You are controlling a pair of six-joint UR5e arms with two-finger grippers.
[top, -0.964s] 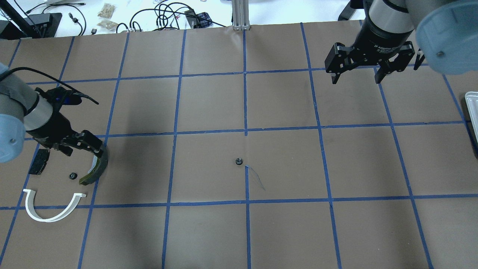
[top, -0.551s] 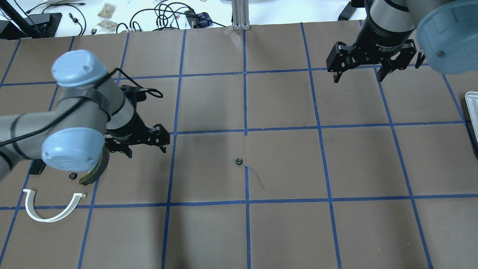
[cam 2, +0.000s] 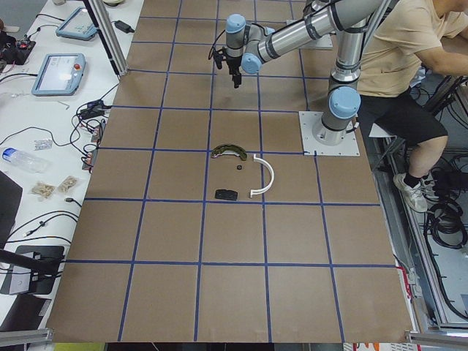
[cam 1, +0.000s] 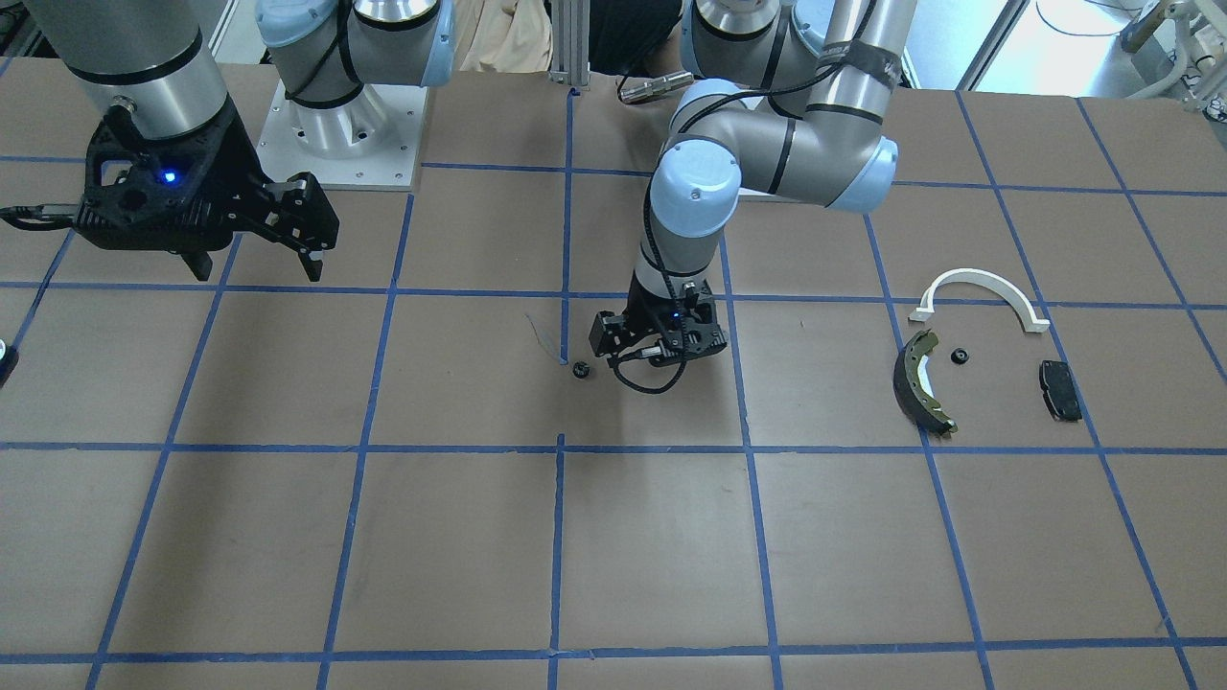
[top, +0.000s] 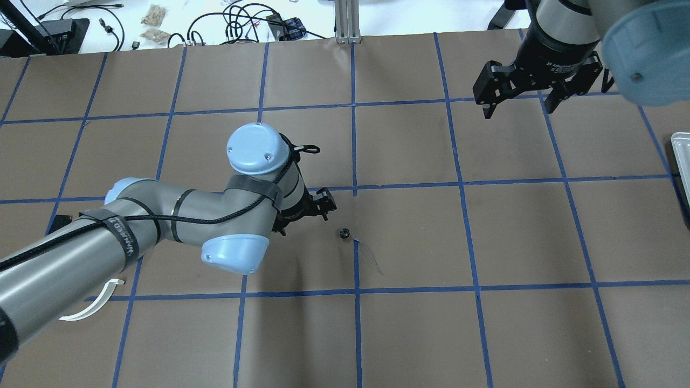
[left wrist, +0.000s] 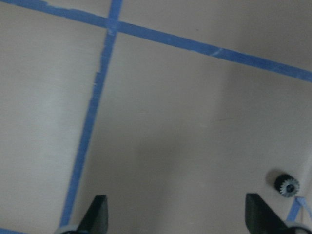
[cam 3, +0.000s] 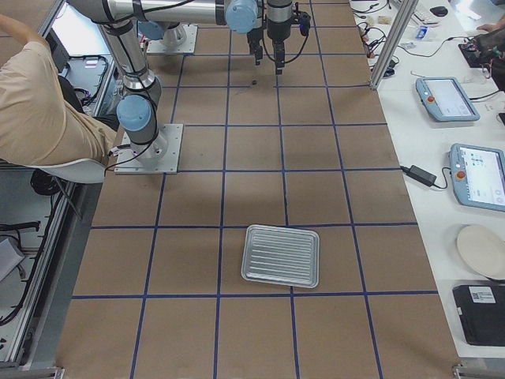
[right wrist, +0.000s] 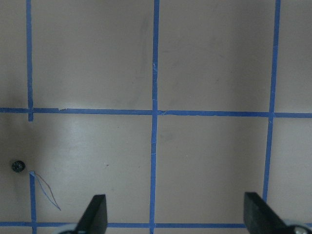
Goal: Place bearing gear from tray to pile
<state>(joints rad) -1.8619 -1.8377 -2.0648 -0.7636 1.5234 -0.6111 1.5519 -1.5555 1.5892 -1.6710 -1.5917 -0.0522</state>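
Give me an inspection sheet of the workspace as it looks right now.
Surface: brown paper table, blue tape grid.
Job's things: centre gear beside the left gripper; pile gear among arch, brake shoe and pad; tray, nothing seen in it.
Clutter: packets on the bench.
Grippers: left gripper open, low; right gripper open, raised.
Cables: loop at the left wrist.
Surroundings: seated person.

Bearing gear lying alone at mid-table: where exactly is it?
Overhead view: the bearing gear lies at table centre beside a blue tape line, just outside the open left tool, untouched.
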